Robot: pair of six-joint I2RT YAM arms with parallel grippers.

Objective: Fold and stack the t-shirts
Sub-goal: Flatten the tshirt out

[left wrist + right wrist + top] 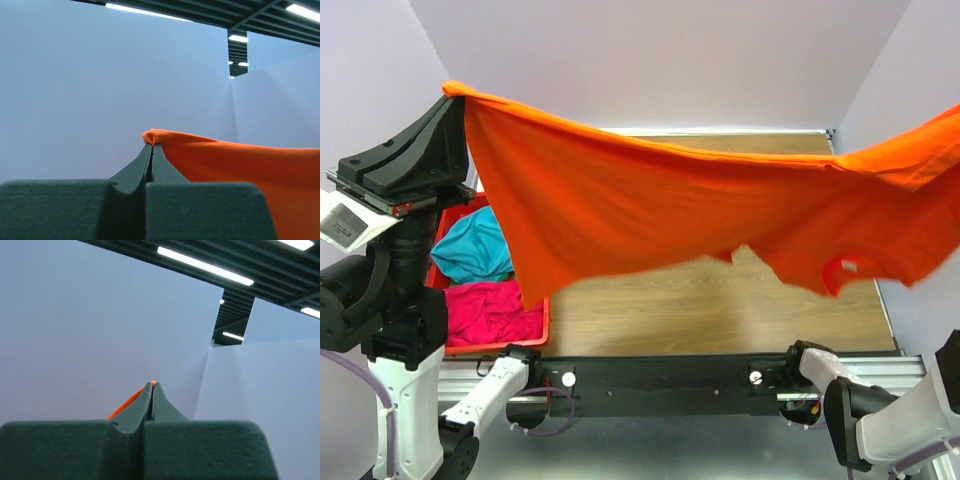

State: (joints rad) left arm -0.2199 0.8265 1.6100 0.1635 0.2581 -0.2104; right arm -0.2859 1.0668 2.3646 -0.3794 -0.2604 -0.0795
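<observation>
Pale lilac walls enclose a wood-grain surface (720, 300), seen beneath the hanging cloth. Orange t-shirt (650, 190) is held in the air above it, stretched between both arms from the upper left to the right edge of the overhead view. Its middle sags, the lower edge drapes in loose folds, and an opening (neck or sleeve, cannot tell) shows low on the right. Red crate (542, 322) sits at the left of the surface, holding a crumpled teal t-shirt (475, 245) and a crumpled magenta t-shirt (485, 310). Left gripper (151, 146) is closed, pinching a corner of orange cloth at its tips. Right gripper (152, 385) is closed too, with a sliver of orange between the tips. Judgement: the fabric is light, soft and without stiffness. It will sag and swing, and a shallow pinch could slip if tension jerks. Hem corners or shoulder seams look the best holds, since doubled cloth gives more bite; a mid-panel pinch would only bunch it.
</observation>
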